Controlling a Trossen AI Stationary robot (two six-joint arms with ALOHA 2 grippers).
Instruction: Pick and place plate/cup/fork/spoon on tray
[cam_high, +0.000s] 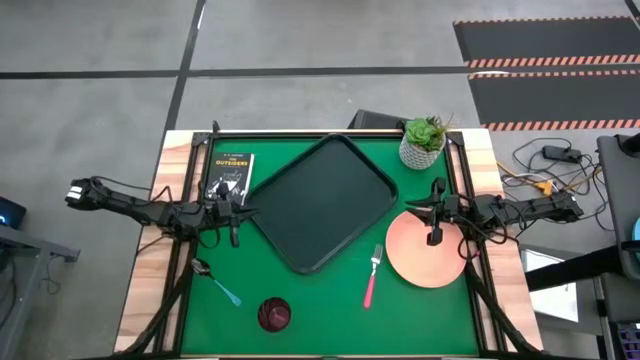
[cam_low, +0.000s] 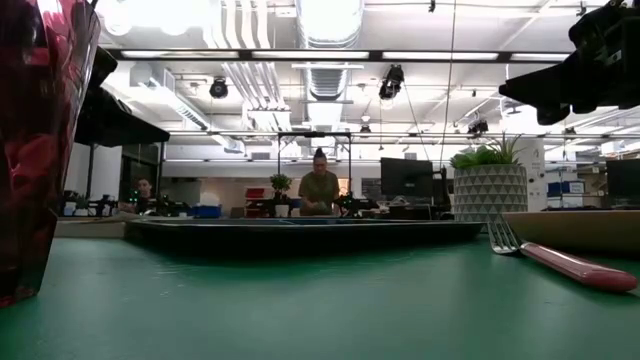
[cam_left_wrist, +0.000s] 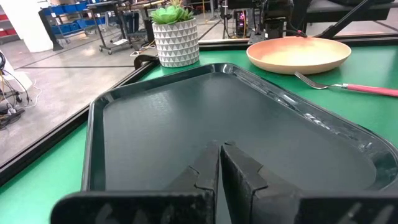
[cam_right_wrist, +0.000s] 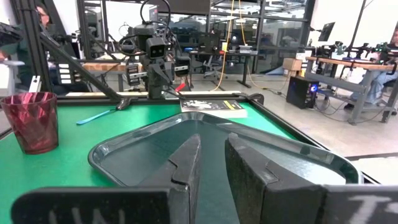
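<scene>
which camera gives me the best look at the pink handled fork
The high view: the whole fork lies flat on the green mat between the tray and the plate. The low view shows it side-on, the left wrist view cuts off its handle end, and the right wrist view does not show it.

- Robotics lab or workshop, open-plan.
- Exposed ceiling ducts (cam_low: 250, 80) and strip lights overhead.
- Workbenches with monitors (cam_low: 405, 178), a person (cam_low: 319, 190) working behind.
- Hazard-striped floor mats (cam_high: 545, 62), loose cables (cam_high: 545, 165).
</scene>
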